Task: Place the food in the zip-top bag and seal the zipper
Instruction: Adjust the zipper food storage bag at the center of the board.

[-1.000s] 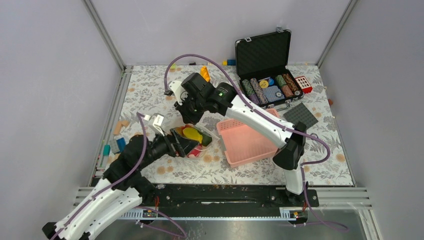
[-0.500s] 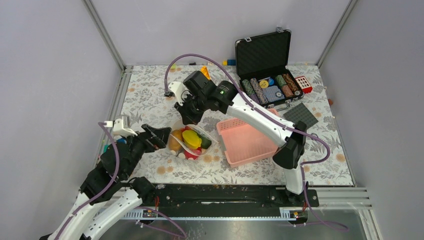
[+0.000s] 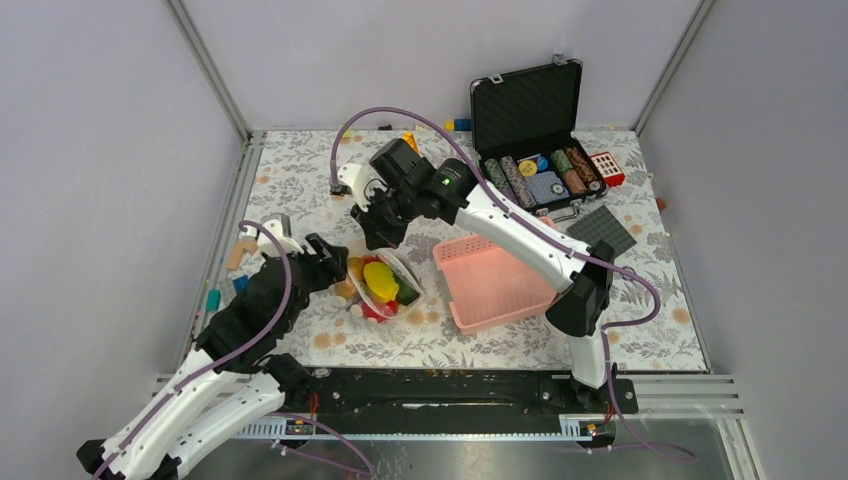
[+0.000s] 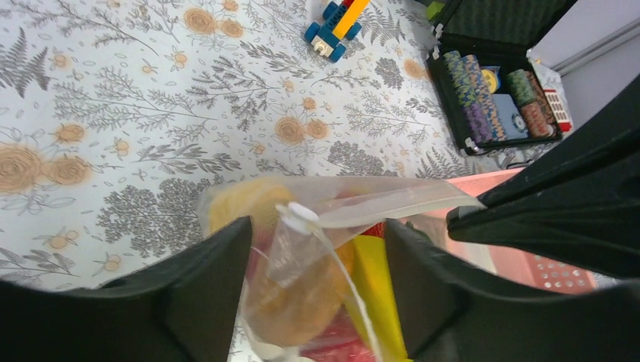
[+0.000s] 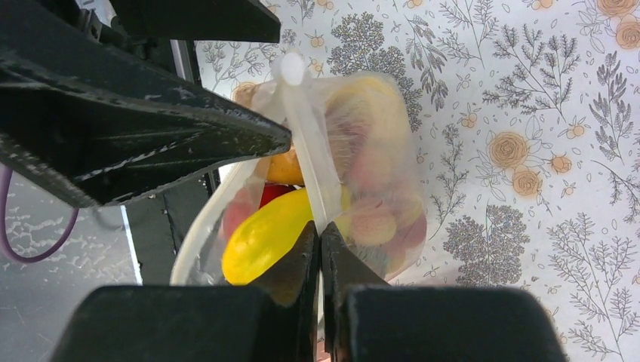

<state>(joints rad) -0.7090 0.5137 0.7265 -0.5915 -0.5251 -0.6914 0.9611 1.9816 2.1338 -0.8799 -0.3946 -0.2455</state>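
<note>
The zip-top bag (image 3: 392,292) stands on the floral mat between my two grippers, with the food in it: a yellow piece (image 3: 381,277), red and orange pieces. My right gripper (image 3: 372,238) is shut on the zipper (image 5: 306,143), pinching the strip at the bag's far side, behind the yellow piece (image 5: 268,234). My left gripper (image 3: 335,270) is open at the bag's left end. In the left wrist view its jaws (image 4: 317,294) stand either side of the bag (image 4: 302,279), with the zipper's white end tab (image 4: 302,217) between them.
The pink basket (image 3: 495,300) lies right of the bag. An open black case (image 3: 530,110) with poker chips stands at the back right, a grey baseplate (image 3: 603,231) beside it. Loose bricks (image 3: 238,255) lie along the left edge. A brick toy (image 4: 336,23) is at the back.
My left gripper pulled out of the bag to the left, then came back to the bag's left end, open. The right gripper stayed on the zipper and the bag's mouth has narrowed.
</note>
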